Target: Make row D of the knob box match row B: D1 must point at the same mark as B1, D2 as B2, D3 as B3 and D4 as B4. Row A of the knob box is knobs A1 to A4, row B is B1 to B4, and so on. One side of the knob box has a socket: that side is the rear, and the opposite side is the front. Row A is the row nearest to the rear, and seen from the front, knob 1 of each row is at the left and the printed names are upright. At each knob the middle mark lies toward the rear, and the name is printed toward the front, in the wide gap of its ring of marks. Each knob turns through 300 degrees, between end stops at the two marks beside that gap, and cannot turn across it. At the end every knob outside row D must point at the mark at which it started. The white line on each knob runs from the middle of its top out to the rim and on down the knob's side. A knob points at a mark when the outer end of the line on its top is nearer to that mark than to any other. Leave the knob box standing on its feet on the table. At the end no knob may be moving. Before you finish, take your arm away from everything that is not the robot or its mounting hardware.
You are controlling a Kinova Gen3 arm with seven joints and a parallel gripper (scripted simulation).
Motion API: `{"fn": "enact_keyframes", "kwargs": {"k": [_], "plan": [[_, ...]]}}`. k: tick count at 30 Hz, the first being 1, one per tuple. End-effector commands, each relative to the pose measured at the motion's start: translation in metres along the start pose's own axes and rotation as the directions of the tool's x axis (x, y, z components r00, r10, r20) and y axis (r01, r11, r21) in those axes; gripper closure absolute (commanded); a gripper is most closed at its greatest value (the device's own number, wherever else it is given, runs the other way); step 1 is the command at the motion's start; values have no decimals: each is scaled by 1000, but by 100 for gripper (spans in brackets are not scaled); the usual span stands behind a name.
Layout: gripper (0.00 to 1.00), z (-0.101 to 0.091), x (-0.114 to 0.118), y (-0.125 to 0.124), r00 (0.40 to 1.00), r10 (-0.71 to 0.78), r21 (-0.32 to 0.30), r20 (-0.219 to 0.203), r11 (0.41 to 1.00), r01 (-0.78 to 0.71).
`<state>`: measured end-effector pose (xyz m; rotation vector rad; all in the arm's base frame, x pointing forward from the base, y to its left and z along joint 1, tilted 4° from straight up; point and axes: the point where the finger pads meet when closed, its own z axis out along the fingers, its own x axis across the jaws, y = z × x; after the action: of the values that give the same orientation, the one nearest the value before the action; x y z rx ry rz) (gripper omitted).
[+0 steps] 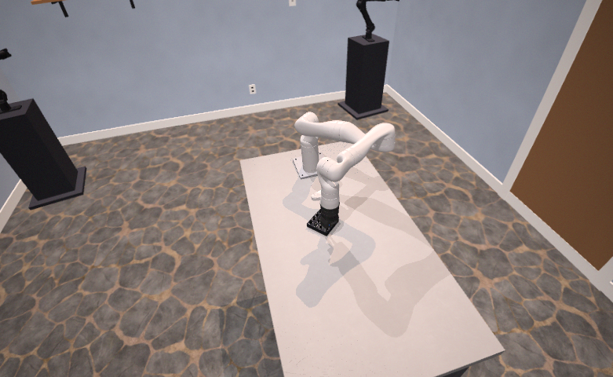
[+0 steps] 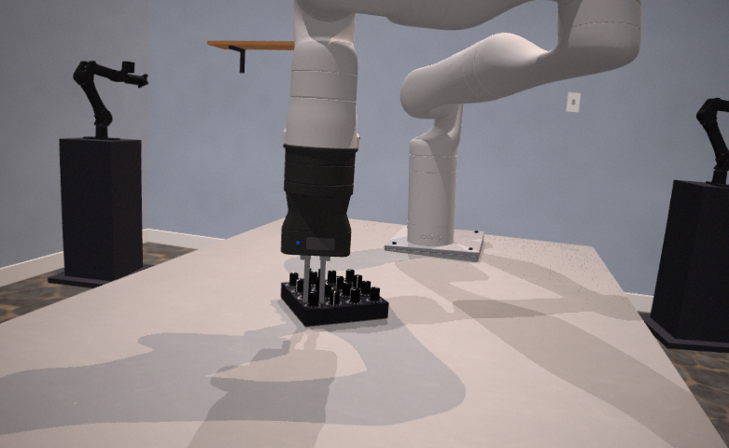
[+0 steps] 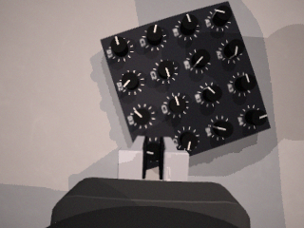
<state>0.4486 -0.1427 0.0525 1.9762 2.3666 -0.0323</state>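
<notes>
A pale tabletop (image 1: 370, 298) (image 2: 579, 260) (image 3: 47, 95) carries the white Kinova Gen3 arm (image 1: 335, 128) (image 2: 323, 83), its upper links bent high above the surface and its last section dropping nearly straight down. At its end, the black two-finger gripper (image 1: 330, 219) (image 2: 314, 301) (image 3: 153, 151) points downward over one corner of the black knob box (image 1: 316, 226) (image 2: 345, 314) (image 3: 142, 62), which sits on the tabletop well apart from the arm's mounting plate (image 2: 473, 253) (image 1: 298, 170). The slim fingers are clamped on knob D4 (image 2: 313, 300) (image 3: 153, 153), the corner knob, one finger to each side. The white line on its top runs crosswise between the fingers in the wrist view; which mark it meets cannot be told. Just beside the grip stand knob D3 (image 2: 300, 285) (image 3: 142, 116) and knob C4 (image 2: 334, 297) (image 3: 189, 140), both outside the fingers.
</notes>
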Motion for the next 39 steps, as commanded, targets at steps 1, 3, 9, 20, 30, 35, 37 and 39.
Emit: {"fn": "enact_keyframes", "kwargs": {"k": [1, 3, 9, 20, 30, 35, 37, 39], "plan": [[70, -1, 0, 0, 1000, -1, -2, 0, 1000, 1], [70, -1, 0, 0, 1000, -1, -2, 0, 1000, 1], [70, -1, 0, 0, 1000, -1, -2, 0, 1000, 1], [54, -1, 0, 0, 1000, -1, -2, 0, 1000, 1], [54, -1, 0, 0, 1000, -1, -2, 0, 1000, 1], [54, -1, 0, 0, 1000, -1, -2, 0, 1000, 1], [54, -1, 0, 0, 1000, -1, -2, 0, 1000, 1], [54, -3, 0, 0, 1000, -1, -2, 0, 1000, 1]]}}
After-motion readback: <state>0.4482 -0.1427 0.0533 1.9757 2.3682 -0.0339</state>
